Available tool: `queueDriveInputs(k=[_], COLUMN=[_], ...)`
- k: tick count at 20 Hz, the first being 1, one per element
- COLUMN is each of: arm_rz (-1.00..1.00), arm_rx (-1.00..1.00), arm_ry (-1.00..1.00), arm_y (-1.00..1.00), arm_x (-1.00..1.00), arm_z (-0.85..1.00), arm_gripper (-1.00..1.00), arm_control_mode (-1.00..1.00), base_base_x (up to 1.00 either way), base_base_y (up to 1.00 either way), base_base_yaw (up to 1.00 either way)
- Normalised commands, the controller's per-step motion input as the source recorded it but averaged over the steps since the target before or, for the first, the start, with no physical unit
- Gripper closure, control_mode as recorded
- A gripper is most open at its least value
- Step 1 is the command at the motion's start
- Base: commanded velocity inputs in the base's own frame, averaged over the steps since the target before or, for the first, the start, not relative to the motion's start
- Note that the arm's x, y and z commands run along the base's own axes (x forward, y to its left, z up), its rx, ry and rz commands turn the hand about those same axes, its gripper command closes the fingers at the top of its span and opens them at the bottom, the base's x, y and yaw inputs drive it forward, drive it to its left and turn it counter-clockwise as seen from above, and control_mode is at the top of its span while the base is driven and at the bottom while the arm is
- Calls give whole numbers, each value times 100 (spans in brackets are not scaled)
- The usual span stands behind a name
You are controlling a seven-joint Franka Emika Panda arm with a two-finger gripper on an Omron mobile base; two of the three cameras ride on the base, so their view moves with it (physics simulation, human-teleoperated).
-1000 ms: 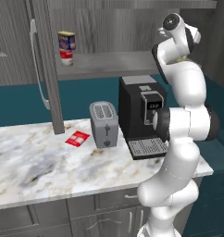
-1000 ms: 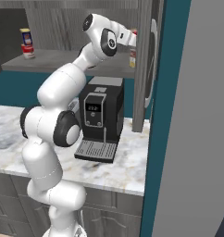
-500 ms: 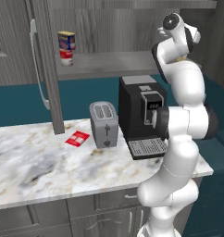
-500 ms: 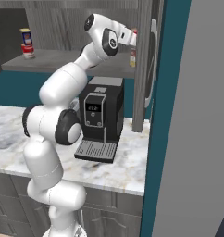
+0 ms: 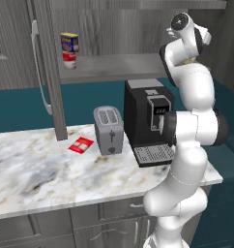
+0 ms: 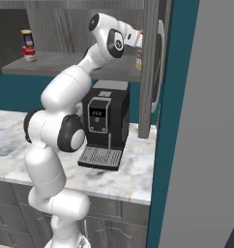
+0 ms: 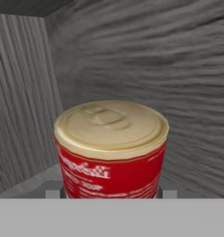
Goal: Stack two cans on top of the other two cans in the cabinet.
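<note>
Cabinet [image 5: 114, 29]: red can [image 7: 111, 148] (end effector gripping).

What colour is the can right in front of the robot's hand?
Red with white lettering and a pale cream lid, best seen in the hand view.

Blue can [image 6: 26, 37] atop red can [image 6: 28, 52]

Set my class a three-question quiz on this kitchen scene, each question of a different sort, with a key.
1. True or false: the blue can stands on a red can on the cabinet shelf.
2. What does the hand view show close in front of the camera? A) toaster B) red can with a pale lid C) coffee machine
3. Fill in: the toaster stands to the ___ of the coffee machine in the left base view.

Key: 1 true; 2 B; 3 left.
</note>
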Motion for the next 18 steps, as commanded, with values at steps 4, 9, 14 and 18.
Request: queueDriveInputs(k=[4,9,14,18], arm_rz=[-2,-2,-1,0], arm_rx=[0,0,0,-1], arm_ry=[0,0,0,0], arm_y=[-4,0,0,7], arm_x=[-11,-13,-6,-2], arm_z=[0,0,0,0], arm_gripper=[100,100,100,100], arm_control_mode=[-100,-100,-100,-100], base_base_x=[0,0,0,0], base_base_y=[0,0,0,0], base_base_yaw=[0,0,0,0])
